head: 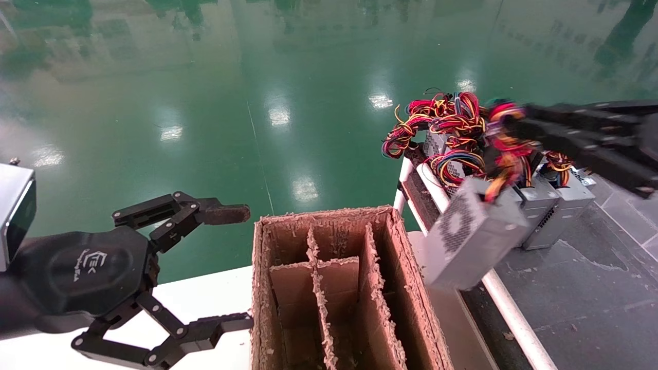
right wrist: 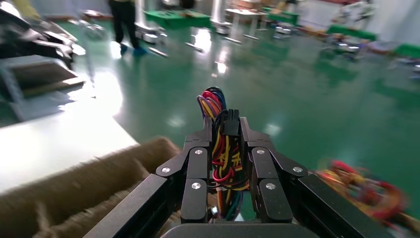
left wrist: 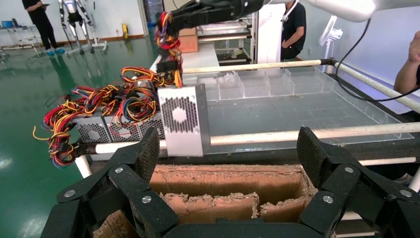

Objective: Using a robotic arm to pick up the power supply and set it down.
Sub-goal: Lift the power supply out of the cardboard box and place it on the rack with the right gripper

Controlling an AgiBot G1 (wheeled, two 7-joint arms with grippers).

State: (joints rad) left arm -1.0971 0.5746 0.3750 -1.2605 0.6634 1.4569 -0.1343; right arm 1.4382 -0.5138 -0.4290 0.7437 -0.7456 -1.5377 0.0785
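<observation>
Head view, carrying arm: the right gripper (head: pixel 506 126) comes in from the robot's right, jaws clenched on the wire bundle (head: pixel 501 149) of the power supply (head: pixel 473 234).
Right wrist view, grip: both fingers (right wrist: pixel 195 171) press the red, yellow and black wires between them; the box itself is out of sight below.
Where the load is: the power supply dangles under the jaws by its wires, clear of any surface, tilted, fan grille facing the robot's left.
Key relation: the divided cardboard box (head: pixel 336 288) lies below the jaws and toward the robot's left; the hanging unit's lower corner is just beside the box's right wall, over the white rail (head: pixel 506 308).
Long axis: slanted, running down and leftward from the jaws.
Other units: similar grey supplies (head: pixel 558 205) stand behind it on the dark tray.
Left gripper (head: pixel 247 267): jaws released wide, empty, parked left of the cardboard box; the left arm is the nearer one.
Next move, as I judge it: carry left, then lower into a compartment.
</observation>
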